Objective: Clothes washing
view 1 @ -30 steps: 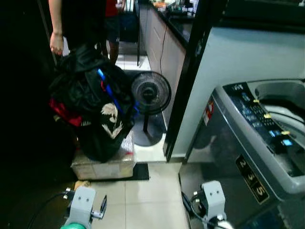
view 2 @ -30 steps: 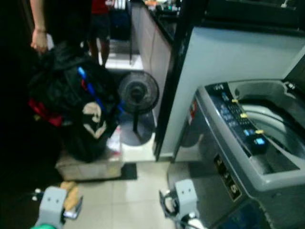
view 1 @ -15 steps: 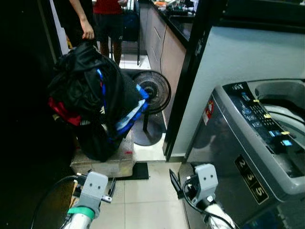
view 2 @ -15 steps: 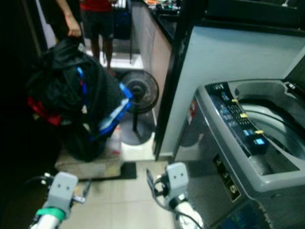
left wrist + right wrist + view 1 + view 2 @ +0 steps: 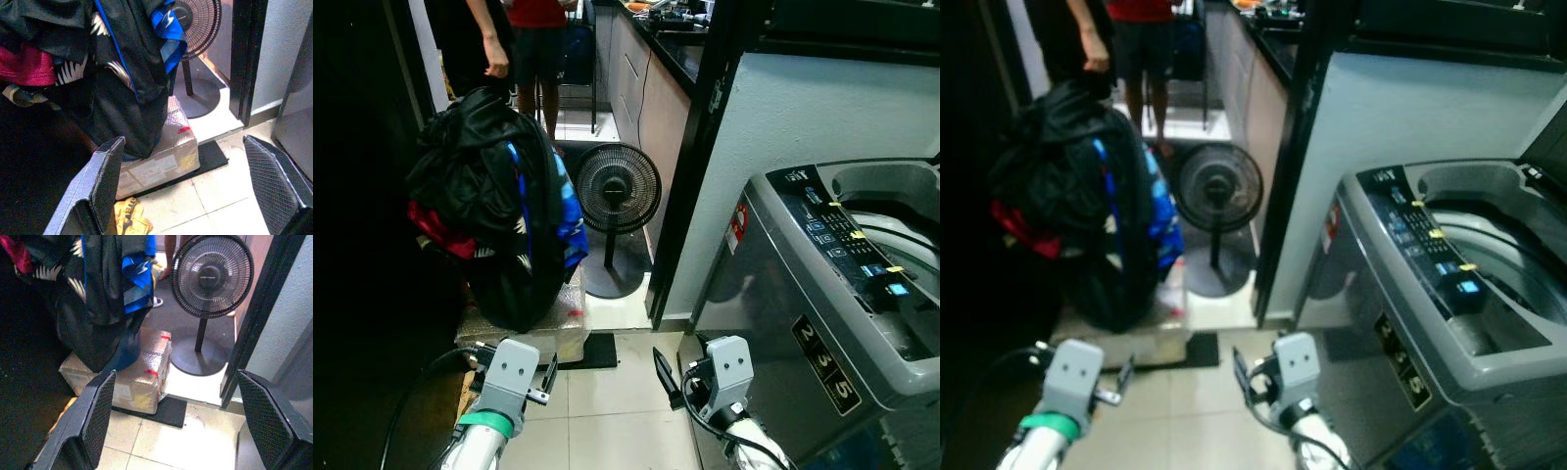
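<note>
The heap of dark clothes (image 5: pixel 494 196), black fabric with blue, red and white-patterned pieces mixed in, occupies the left centre of the left eye view. It stands on a pale tape-wrapped cardboard box (image 5: pixel 524 338) on the tiled floor (image 5: pixel 617 431). The individual garments cannot be told apart, and the left edge of the heap merges into deep shadow.

The grey top-loading washing machine (image 5: pixel 822 323) fills the lower right of the frame with its lid raised. The drum opening (image 5: pixel 891 211) is cut off by the right edge, so its contents cannot be seen. The control panel (image 5: pixel 847 240) runs along the near rim; its labels are too small to read.

A black pedestal fan (image 5: pixel 618 188) stands between the heap and a dark door frame (image 5: pixel 700 166). At the upper left, a person (image 5: pixel 524 39) is cut off at the top edge, one hand (image 5: pixel 495 67) just above the heap.

The left end effector (image 5: pixel 548 374) sits at the lower left, and the right end effector (image 5: pixel 663 372) at the lower centre. In each wrist view the two fingers (image 5: pixel 105 171) (image 5: pixel 100 406) stand wide apart, holding nothing. A yellow crumpled item (image 5: pixel 128 219) lies on the floor beside the box; what it is cannot be determined.
</note>
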### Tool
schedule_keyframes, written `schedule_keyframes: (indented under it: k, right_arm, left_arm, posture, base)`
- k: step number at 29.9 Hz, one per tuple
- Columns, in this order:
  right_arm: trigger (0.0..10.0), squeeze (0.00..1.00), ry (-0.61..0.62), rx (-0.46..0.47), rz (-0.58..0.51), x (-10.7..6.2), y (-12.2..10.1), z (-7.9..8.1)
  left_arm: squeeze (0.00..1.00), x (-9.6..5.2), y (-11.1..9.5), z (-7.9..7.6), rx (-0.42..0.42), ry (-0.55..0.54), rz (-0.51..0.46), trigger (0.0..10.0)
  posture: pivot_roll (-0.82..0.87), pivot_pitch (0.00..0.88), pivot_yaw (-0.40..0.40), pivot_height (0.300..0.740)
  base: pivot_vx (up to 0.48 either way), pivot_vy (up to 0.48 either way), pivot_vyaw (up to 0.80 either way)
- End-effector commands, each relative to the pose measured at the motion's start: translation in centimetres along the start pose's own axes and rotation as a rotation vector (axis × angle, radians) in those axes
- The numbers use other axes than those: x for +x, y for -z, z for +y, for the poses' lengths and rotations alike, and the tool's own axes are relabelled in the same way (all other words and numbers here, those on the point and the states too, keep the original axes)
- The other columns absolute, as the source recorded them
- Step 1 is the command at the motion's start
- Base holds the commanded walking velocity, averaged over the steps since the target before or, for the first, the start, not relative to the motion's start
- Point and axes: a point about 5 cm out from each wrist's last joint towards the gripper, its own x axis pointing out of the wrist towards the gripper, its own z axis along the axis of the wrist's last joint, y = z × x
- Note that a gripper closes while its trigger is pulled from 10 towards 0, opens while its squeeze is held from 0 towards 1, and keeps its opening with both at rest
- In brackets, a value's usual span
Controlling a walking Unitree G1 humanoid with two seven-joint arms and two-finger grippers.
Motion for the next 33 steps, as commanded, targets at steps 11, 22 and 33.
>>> schedule_keyframes:
  k: [11, 22, 33]
  right_arm:
    - [10.0, 0.0, -0.046, 0.08, -0.245, 3.2, -6.8, 2.5]
    - [10.0, 0.0, -0.088, 0.078, -0.237, 3.5, -7.3, 3.2]
    - [10.0, 0.0, -0.134, 0.098, -0.22, 3.8, -7.4, 5.1]
  left_arm:
    - [0.0, 1.5, -6.0, 0.9, -0.069, -0.05, -0.175, 10.0]
    - [0.0, 0.7, -6.2, 1.4, -0.074, -0.084, -0.163, 10.0]
    - [0.0, 1.2, -6.1, 0.9, -0.082, -0.081, -0.138, 10.0]
  posture:
    - [0.05, 0.008, -0.048, 0.74]
    - [0.07, 0.0, -0.07, 0.74]
    - [0.06, 0.0, -0.064, 0.74]
  base:
    - [0.0, 0.0, 0.0]
    - [0.0, 0.0, 0.0]
    - [0.0, 0.0, 0.0]
